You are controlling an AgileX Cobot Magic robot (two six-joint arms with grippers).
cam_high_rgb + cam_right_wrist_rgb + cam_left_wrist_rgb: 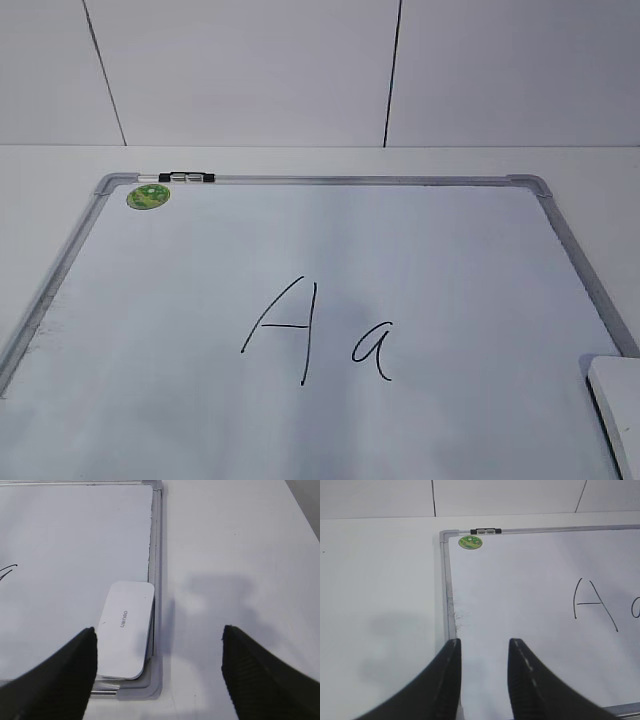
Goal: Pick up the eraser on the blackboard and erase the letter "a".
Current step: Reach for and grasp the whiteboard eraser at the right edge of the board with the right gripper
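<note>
The blackboard (330, 180) is a white board with a grey frame and a green sticker (148, 196) at its far left corner. On it are a capital "A" (283, 330) and the small letter "a" (371, 350) to its right. The white eraser (125, 629) lies at the board's near right corner, against the frame; its edge shows in the exterior view (615, 405). My right gripper (159, 635) is open wide above that corner, the eraser beside its left finger. My left gripper (484, 645) is open over the board's left edge.
A small black-and-white marker (187, 178) rests on the far frame near the sticker, also in the left wrist view (485, 531). The board lies on a white table (240, 555) with a white wall (250, 60) behind.
</note>
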